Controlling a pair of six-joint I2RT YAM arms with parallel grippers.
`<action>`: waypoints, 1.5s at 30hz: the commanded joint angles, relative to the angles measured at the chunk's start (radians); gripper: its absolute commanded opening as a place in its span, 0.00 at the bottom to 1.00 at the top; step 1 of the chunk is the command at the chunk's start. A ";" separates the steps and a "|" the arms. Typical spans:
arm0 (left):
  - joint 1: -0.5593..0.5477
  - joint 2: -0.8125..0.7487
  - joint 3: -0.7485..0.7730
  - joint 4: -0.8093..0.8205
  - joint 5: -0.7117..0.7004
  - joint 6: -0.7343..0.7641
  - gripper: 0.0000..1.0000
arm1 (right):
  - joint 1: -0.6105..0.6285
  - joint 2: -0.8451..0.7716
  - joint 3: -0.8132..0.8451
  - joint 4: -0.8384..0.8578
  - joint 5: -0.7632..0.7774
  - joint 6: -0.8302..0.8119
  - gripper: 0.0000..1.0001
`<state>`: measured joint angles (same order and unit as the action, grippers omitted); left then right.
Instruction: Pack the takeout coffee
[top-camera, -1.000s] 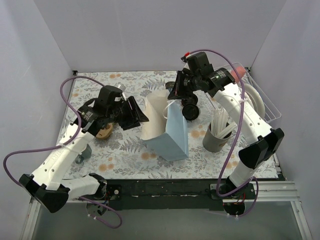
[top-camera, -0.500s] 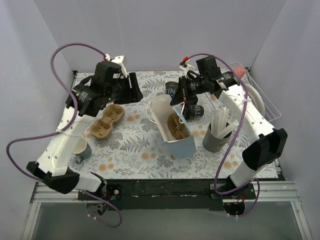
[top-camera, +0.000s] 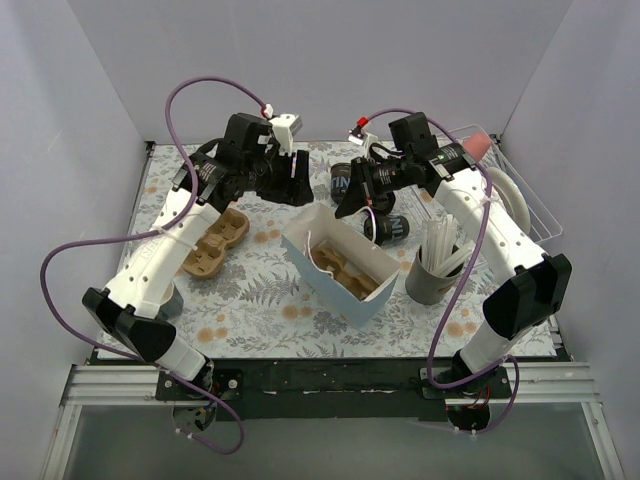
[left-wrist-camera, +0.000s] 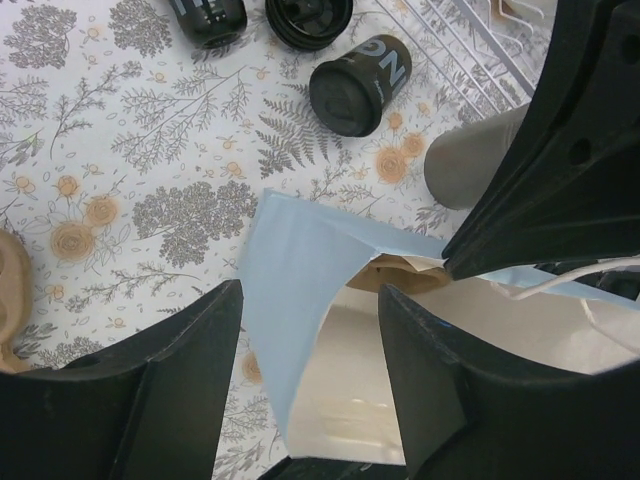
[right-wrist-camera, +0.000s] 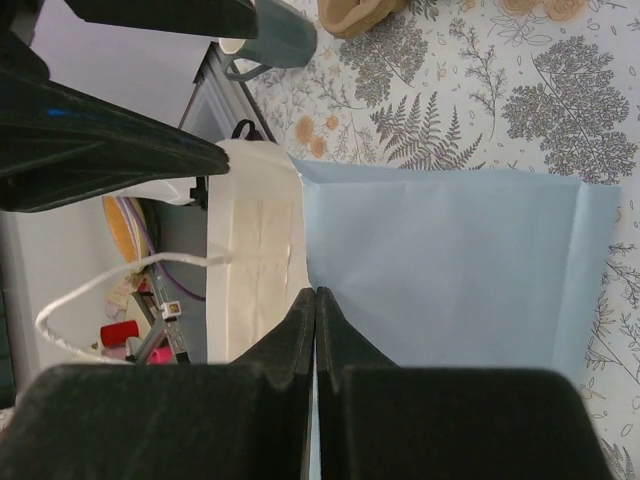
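Tipped cup (left-wrist-camera: 360, 85) on its side on desk (top-camera: 250, 290) at blue bag's (left-wrist-camera: 290, 280) 2 o'clock; second cup (top-camera: 343, 180) at 12 o'clock. Both unpacked.
Likely light, thin-walled, crushable; lid may pop. Grip mid-wall, gently.
Right gripper (right-wrist-camera: 316, 295) clenched on bag rim.
Left gripper (left-wrist-camera: 310, 300) released, over bag mouth.

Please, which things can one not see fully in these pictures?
Top view: one coffee cup is partly hidden behind the right gripper.
Left wrist view: a lettered cup is cut off by the top edge.
Top view: the carrier is partly hidden by the blue bag wall.
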<state>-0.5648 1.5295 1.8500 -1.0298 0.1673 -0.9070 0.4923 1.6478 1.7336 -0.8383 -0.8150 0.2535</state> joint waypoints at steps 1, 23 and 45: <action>0.006 -0.025 -0.043 0.033 0.063 0.066 0.55 | 0.000 -0.020 0.012 0.008 -0.043 -0.019 0.01; 0.006 -0.129 -0.251 0.083 0.080 0.114 0.53 | 0.002 -0.013 0.007 0.011 -0.070 -0.008 0.01; 0.005 -0.656 -0.751 0.535 0.032 -0.006 0.00 | -0.072 -0.164 0.211 -0.004 0.453 0.159 0.74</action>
<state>-0.5648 0.9585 1.1900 -0.6743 0.2005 -0.9157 0.4179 1.5883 2.0052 -0.9321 -0.4957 0.3847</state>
